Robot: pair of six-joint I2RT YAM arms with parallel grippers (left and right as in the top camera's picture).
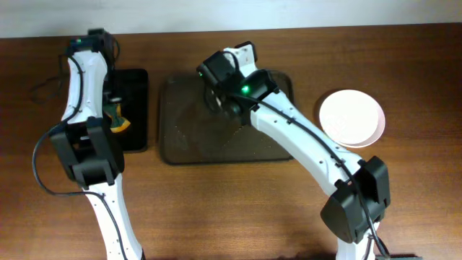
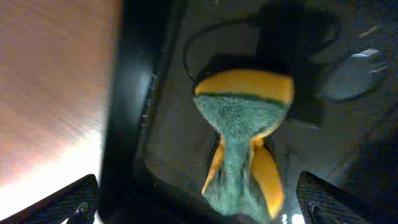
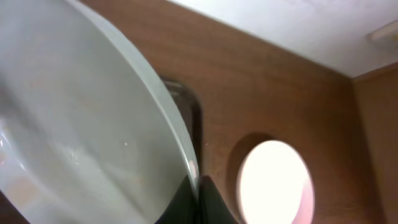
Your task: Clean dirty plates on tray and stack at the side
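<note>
Now | my right gripper (image 3: 196, 200) pinches a round white shallow plate (image 3: 74, 124) by its rim, tilted over the large dark brown rectangular tray (image 1: 177, 148), 12 o'clock | my left gripper (image 2: 199, 205) spread above the yellow-green sponge (image 2: 244, 118), 9 o'clock | risk: thin rim hold slips, plate drops.

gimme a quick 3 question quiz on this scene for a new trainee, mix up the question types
1. Fill in: the sponge over the black tray is yellow and ____.
2. True or false: three plates lie on the brown tray.
3. Where is the white plate in the overhead view? A) left of the black tray B) right of the brown tray C) on the black tray
Key: 1 green; 2 false; 3 B
</note>
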